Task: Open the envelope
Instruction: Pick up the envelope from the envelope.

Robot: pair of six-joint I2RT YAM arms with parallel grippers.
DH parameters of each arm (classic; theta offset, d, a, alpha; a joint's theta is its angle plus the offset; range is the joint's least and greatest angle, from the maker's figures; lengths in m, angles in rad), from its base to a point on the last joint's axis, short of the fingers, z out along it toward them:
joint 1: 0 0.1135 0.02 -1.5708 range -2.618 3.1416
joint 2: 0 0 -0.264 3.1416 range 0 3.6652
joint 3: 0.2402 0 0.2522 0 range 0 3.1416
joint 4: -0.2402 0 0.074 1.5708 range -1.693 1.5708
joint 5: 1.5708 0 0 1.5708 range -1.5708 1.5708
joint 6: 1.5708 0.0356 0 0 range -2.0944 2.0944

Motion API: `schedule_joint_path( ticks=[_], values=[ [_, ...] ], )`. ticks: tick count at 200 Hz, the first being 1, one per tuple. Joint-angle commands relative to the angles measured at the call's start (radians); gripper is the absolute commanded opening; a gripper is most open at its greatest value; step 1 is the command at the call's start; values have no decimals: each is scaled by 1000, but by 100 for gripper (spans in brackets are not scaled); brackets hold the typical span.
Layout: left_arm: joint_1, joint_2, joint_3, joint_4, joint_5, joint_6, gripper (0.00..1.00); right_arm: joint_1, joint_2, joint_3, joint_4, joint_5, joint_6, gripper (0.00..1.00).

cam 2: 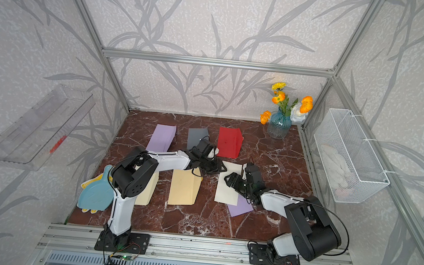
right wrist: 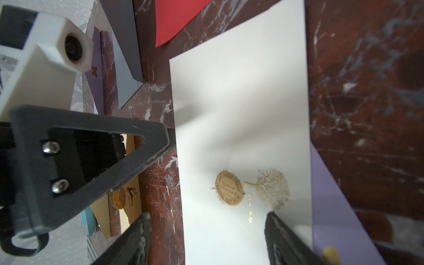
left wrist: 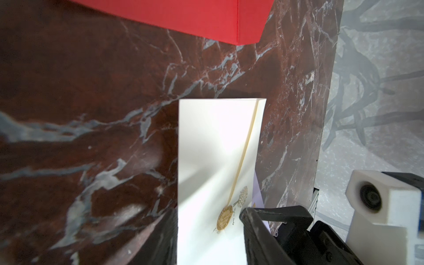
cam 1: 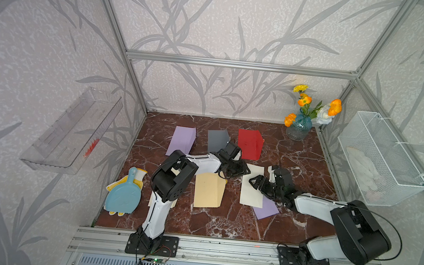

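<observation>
Marble tabletop (cam 1: pixel 223 224) (cam 2: pixel 197 222): red-brown with white veins; in both top views envelopes lie spread over it.
White envelope (cam 1: pixel 251 198) (cam 2: pixel 226 195): flat, right of the middle, long sides running front to back; its front right corner overlaps a purple envelope (cam 1: pixel 267 209).
Left gripper (cam 1: pixel 241 171) (cam 2: pixel 219 169): at the white envelope's left edge, near its back end; from above the jaws cannot be read.
Right gripper (cam 1: pixel 254 181) (cam 2: pixel 229 180): over the middle of the white envelope, pointing left.
Back row: lilac envelope (cam 1: pixel 181 140), grey envelope (cam 1: pixel 216 140) and red envelope (cam 1: pixel 249 144), side by side near the back edge.
Tan envelope (cam 1: pixel 208 191): left of the white one.
Flap, left wrist view: folded down on the white envelope (left wrist: pixel 213 149), with a round gold seal (left wrist: pixel 224 218) on its tip.
Left gripper, same view (left wrist: pixel 207 213): released, fingers partly apart, envelope showing between them; contact cannot be told.
Seal, right wrist view (right wrist: pixel 229 188): beside a pale tree print (right wrist: pixel 273 188).
Right gripper, same view (right wrist: pixel 208 214): released, fingers spread wide, seal showing between them.
Left gripper's finger (right wrist: pixel 153 135): tip at the envelope's long left edge; touching or above, I cannot tell.
</observation>
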Motion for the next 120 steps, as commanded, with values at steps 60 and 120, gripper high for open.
schedule_joint_path(
  ticks=[60,120],
  values=[
    [-19,27,-26,104,119,-28,32,3,108,-46,-125,5,11,78],
    [-21,63,-25,102,158,-7,20,4,133,-28,-115,-2,6,78]
  ],
)
